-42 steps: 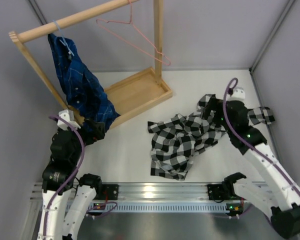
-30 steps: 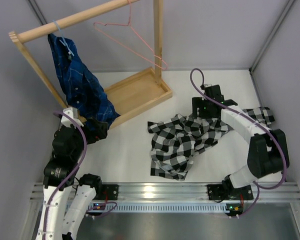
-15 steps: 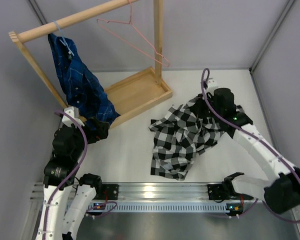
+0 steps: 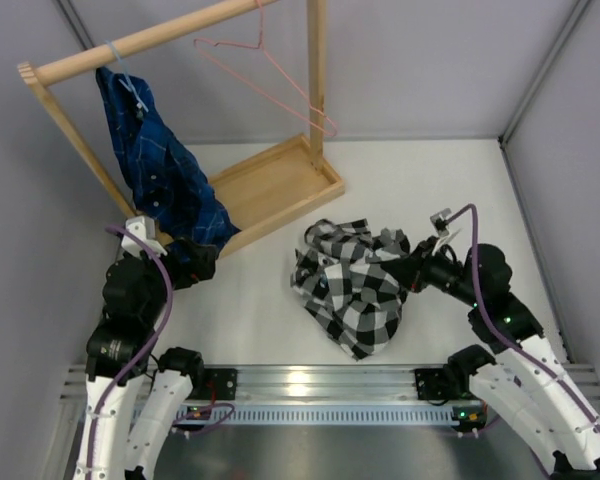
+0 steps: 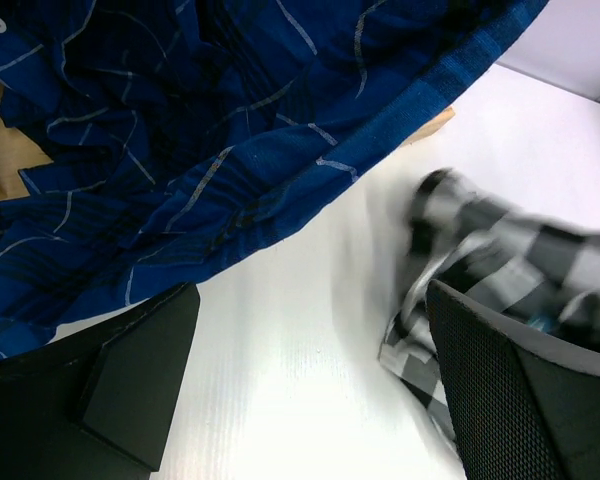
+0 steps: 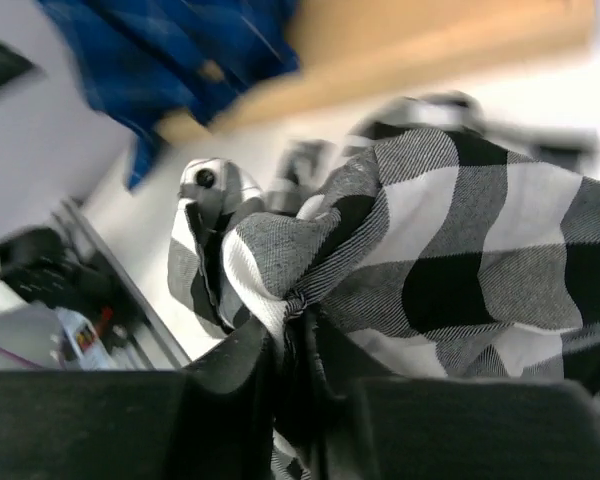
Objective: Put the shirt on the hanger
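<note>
Right gripper [image 6: 295, 330]: closed, pinching a bunched fold of the checked shirt [image 4: 355, 290]; the cloth puckers tightly where the fingertips meet.

Checked shirt: a crumpled black-and-white heap on the white table [image 4: 430, 180], lying straight ahead of the right gripper's fingertips and touching them.

Handling: it looks soft, light and limp. It would likely sag and trail from a single pinch, and one pinch may catch several layers at once. The collar or a shoulder seam would be the better hold (neither can be picked out in the heap).

Pink wire hanger [image 4: 270, 75]: bare, hooked on the rail of the wooden rack [image 4: 280, 185], well apart from the right gripper, far ahead of it and higher up.

Left gripper [image 5: 310, 390]: jaws wide apart, holding nothing. It is well apart from the checked shirt, which shows blurred beyond its fingers.

Dark blue plaid shirt [image 4: 160, 175]: hangs from the same rail, draping just above and beside the left gripper.

In the way: the rack's upright post and its base tray stand between the right gripper and the hanger, so limp sleeves could probably snag there.
</note>
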`<move>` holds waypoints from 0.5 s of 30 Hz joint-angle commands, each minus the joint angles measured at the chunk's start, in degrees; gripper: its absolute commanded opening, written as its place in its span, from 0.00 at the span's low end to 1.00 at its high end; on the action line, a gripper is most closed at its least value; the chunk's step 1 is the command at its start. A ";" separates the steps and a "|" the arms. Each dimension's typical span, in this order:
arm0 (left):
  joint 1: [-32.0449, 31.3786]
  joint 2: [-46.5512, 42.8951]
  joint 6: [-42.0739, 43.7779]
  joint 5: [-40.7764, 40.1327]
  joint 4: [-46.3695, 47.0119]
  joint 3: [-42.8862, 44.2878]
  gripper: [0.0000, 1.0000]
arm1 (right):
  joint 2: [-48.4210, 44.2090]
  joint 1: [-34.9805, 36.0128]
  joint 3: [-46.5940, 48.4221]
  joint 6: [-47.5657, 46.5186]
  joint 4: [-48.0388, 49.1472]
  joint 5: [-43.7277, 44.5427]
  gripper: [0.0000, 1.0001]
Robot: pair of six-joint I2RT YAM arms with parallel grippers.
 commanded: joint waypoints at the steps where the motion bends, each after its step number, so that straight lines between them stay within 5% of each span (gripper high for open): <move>1: -0.34 -0.67 0.36 -0.01 3.34 -0.41 0.98 | -5.84 0.51 -4.09 7.14 -10.77 8.65 0.15; 2: -0.34 -0.67 0.28 -0.01 3.26 -0.41 0.98 | -8.12 0.34 -4.53 9.33 -12.44 12.94 0.59; 4: -0.34 -0.23 0.19 -0.01 3.26 -0.41 0.98 | -9.02 0.43 -3.23 10.14 -17.09 17.97 0.88; 7: -0.34 -0.40 0.27 -0.01 3.25 -0.33 0.98 | -8.76 0.43 2.91 6.82 -24.05 28.43 0.88; 12: -0.34 -0.41 0.27 0.08 3.52 -0.50 0.98 | 3.44 2.09 11.18 3.11 -29.67 25.03 0.68; 15: -0.34 0.99 0.45 2.19 3.96 -0.68 0.98 | 5.30 12.08 12.60 6.44 -29.94 32.99 0.63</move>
